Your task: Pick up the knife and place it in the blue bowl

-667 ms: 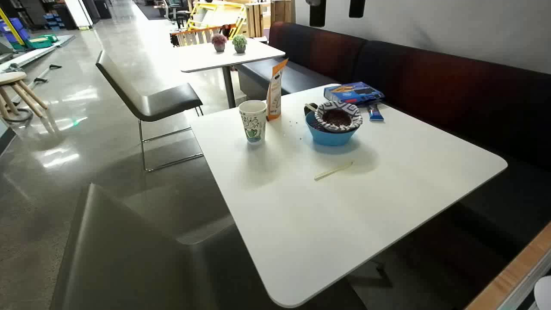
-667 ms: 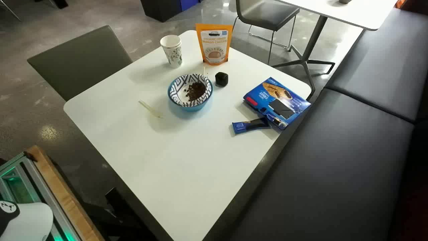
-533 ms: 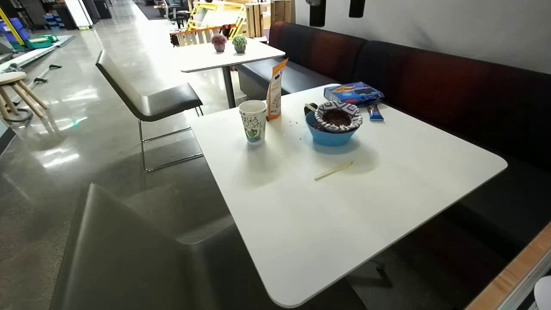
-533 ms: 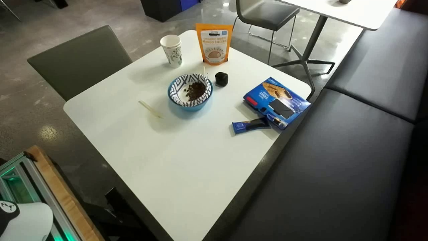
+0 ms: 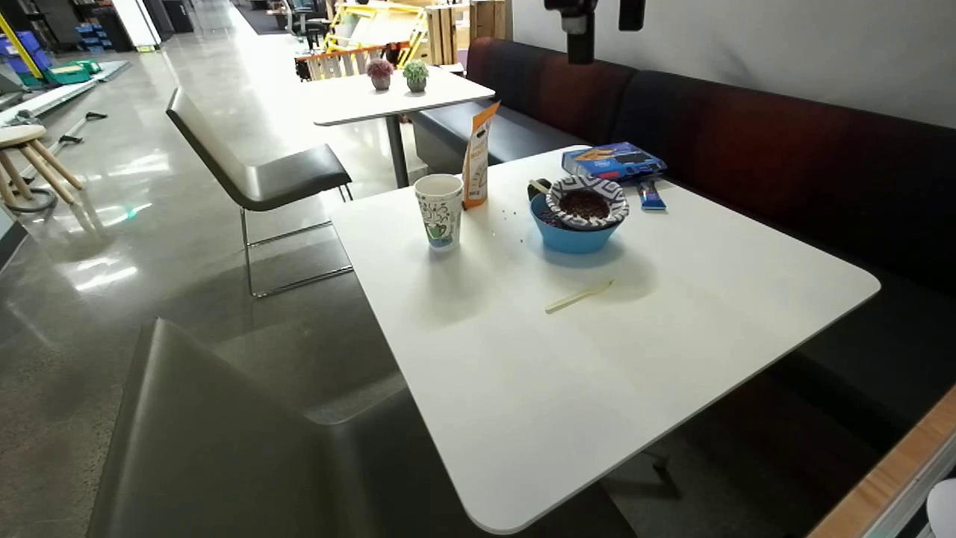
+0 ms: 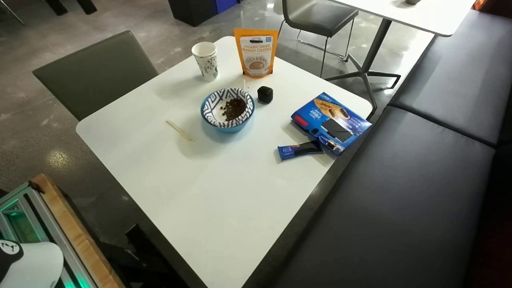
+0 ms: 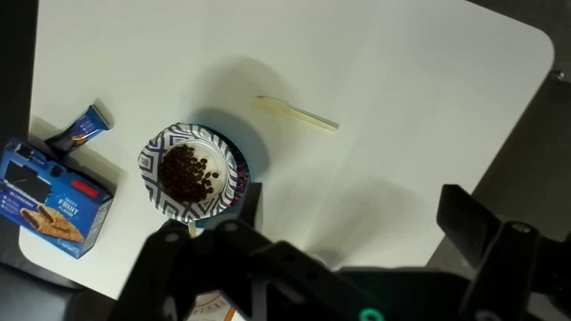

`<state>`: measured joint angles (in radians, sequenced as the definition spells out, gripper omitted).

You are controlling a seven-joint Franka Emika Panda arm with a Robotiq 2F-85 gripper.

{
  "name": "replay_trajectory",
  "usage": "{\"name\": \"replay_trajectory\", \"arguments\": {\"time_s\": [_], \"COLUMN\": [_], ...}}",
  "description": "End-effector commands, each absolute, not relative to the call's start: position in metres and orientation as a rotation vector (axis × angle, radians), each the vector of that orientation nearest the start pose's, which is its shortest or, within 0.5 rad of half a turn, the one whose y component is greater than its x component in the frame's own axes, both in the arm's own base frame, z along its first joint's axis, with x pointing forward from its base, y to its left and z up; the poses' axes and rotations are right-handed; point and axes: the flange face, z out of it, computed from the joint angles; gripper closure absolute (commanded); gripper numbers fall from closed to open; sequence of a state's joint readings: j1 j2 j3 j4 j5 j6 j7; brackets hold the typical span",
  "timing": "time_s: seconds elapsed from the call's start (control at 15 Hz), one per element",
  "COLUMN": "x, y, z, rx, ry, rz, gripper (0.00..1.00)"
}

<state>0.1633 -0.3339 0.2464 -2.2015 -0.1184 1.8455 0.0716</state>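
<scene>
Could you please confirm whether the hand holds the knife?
No, in the wrist view the hand is open and the knife lies on the tabletop.

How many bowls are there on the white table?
2. The blue bowl stands on the white table, and a patterned bowl rests tilted in the top of it. Another could be hidden underneath the patterned one; I can't see down there.

Prob. an office break area: a white table (image 5: 590, 373) is flanked by a long padded bench (image 5: 717, 142) and laid w/ a snack box (image 6: 331, 122); a 2nd table (image 5: 452, 88) is topped w/ potted plants (image 5: 416, 75); polished flr (image 5: 97, 336) is seen beside both, & a desk chair (image 5: 317, 27) is glimpsed in bkgd.
</scene>
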Motion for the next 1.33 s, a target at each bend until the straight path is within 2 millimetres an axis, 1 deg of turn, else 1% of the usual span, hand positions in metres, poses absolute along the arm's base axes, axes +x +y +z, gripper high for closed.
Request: {"name": "replay_trajectory", "arguments": {"time_s": [0.0, 0.13, 0.33, 0.53, 0.6, 0.8, 0.87, 0.93, 1.0, 1.07, 1.2, 1.27], "x": [0.423, 0.429, 0.433, 0.428, 0.426, 0.425, 0.425, 0.426, 0.423, 0.425, 0.422, 0.421], "y": [0.167, 0.160, 0.139, 0.117, 0.111, 0.093, 0.089, 0.090, 0.098, 0.087, 0.093, 0.097], "z": [0.470, 0.445, 0.403, 0.362, 0.350, 0.325, 0.316, 0.304, 0.280, 0.314, 0.289, 0.282], "rx": [-3.274, -3.228, -3.117, -2.978, -2.928, -2.786, -2.743, -2.705, -2.685, -2.737, -2.698, -2.691], "ry": [-0.924, -1.099, -1.337, -1.540, -1.600, -1.731, -1.760, -1.778, -1.780, -1.728, -1.759, -1.768], "rz": [-0.033, -0.083, -0.210, -0.357, -0.410, -0.610, -0.679, -0.736, -0.748, -0.736, -0.747, -0.740], "gripper": [0.00, 0.00, 0.00, 0.00, 0.00, 0.00, 0.00, 0.00, 0.00, 0.00, 0.00, 0.00]}}
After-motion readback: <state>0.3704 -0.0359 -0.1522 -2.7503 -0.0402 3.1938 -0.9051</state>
